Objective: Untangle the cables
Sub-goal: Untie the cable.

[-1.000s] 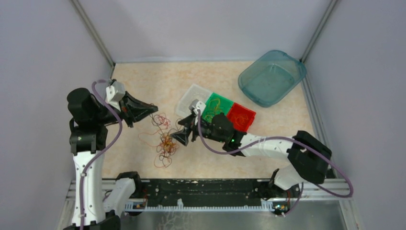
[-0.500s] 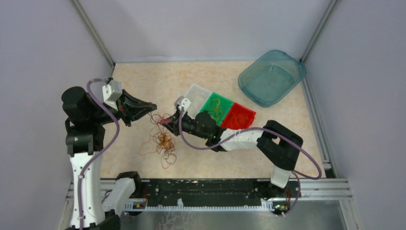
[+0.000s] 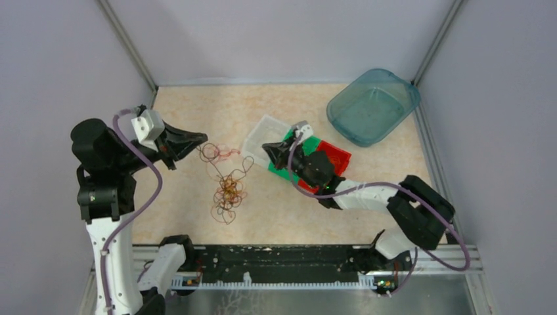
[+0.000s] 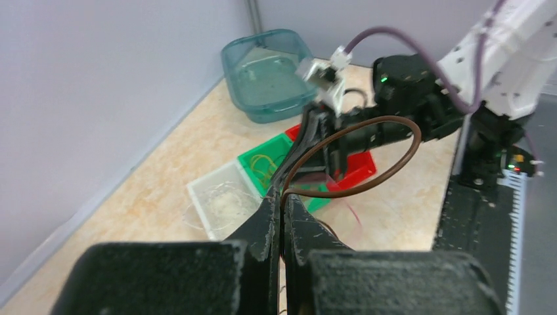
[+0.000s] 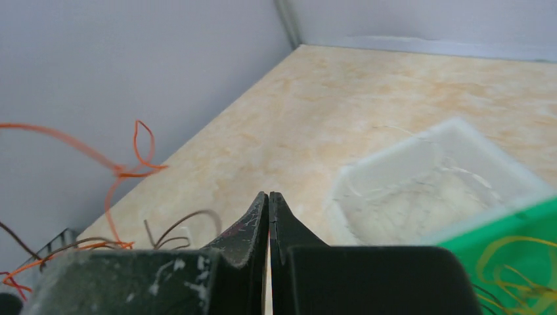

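Cables (image 3: 226,190): one loose knot on the table, left of centre, with a brown loop (image 4: 387,117) lifted out of it toward 11 o'clock by the left gripper (image 3: 202,139), whose jaws are pinched on that loop. Right gripper (image 3: 265,147): has moved from the knot to its 2 o'clock, above the white tray (image 3: 261,128); its jaws have gone from wide to fully closed, with no strand visible between them. Assessment: probably a missed pick, and the knot is not yet separated.
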Tool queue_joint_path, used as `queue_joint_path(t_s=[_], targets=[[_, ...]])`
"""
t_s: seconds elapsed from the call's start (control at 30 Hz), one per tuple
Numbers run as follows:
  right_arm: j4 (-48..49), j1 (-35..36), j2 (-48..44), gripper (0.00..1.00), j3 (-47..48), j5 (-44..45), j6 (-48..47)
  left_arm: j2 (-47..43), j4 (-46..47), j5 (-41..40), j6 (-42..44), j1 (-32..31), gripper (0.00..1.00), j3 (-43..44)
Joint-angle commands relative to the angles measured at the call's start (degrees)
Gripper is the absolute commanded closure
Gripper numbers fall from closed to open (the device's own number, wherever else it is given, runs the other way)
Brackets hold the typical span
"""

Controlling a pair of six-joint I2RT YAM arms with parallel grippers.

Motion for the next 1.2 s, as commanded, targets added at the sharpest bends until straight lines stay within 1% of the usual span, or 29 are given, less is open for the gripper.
queue_joint_path(t_s=[0.0,0.2,0.27,0.37,0.43,0.47,0.53,0.57,0.6,0.63,0.67,0.77,0.87,0.97,1.03,1.17], targets=[[1.41,-3.49,-9.98,1.0,-4.4,4.42,4.75,1.31,-9.49,-9.91,9.43,-0.21,1.0,1.01],[-6.23,-5.42,-20.25,1.0,-5.38,5.68,5.16,-2.95,-9.62,-23.92,15.58,-0.21,1.0,-10.02],[-8.51,-6.21,-23.26,1.0,-5.63,6.27,4.72,-4.05,-9.79,-28.84,18.83,-0.25,1.0,-13.33],[-11.64,-7.45,-28.23,1.0,-5.9,7.55,3.56,-4.28,-8.61,-38.62,22.99,-0.24,1.0,-17.92],[-13.05,-8.35,-31.29,1.0,-5.9,7.87,3.07,-3.85,-8.15,-40.62,23.99,-0.27,1.0,-18.95],[-13.55,-8.52,-32.07,1.0,-5.51,6.98,2.8,-3.68,-8.61,-39.18,23.94,-0.26,1.0,-18.44],[-15.06,-8.54,-31.26,1.0,-3.76,1.9,1.99,-3.28,-9.25,-33.27,21.86,-0.27,1.0,-16.35],[-14.76,-8.5,-29.89,0.97,-3.3,-1.07,2.08,-3.05,-9.35,-29.4,20.29,-0.26,1.0,-15.14],[-12.59,-7.93,-28.28,0.88,-3.42,-3.46,2.23,-2.59,-9.27,-25.66,18.6,-0.27,1.0,-13.84],[-10.74,-6.75,-26.62,0.76,-3.78,-4.36,1.38,-2.04,-9.53,-21.7,17.24,-0.25,1.0,-12.62],[-9.53,-4.72,-24.95,0.68,-3.93,-4.42,-1.15,-1.23,-9.78,-18.26,15.8,-0.22,1.0,-11.08],[-9.31,0.67,-19.21,0.54,-2.24,-5.09,-8.84,1.01,-10.95,-11.22,13.14,-0.26,1.0,-6.56],[-9.63,3.26,-13.9,0.46,0.48,-10.29,-13.27,1.83,-11.63,-5.84,12.79,-0.26,1.0,-3.48],[-6.13,4.51,-9.94,0.38,1.39,-14.66,-15.76,2.14,-12.14,-1.67,11.9,-0.21,1.0,-1.21],[-5.35,5.44,-7.68,0.37,2.6,-16.09,-17.68,2.44,-12.04,-0.24,10.6,-0.25,1.0,-0.21],[-3.72,6.64,-3.33,0.36,5.36,-15.73,-19.77,2.74,-11.93,1.01,9.31,-0.27,1.0,0.8]])
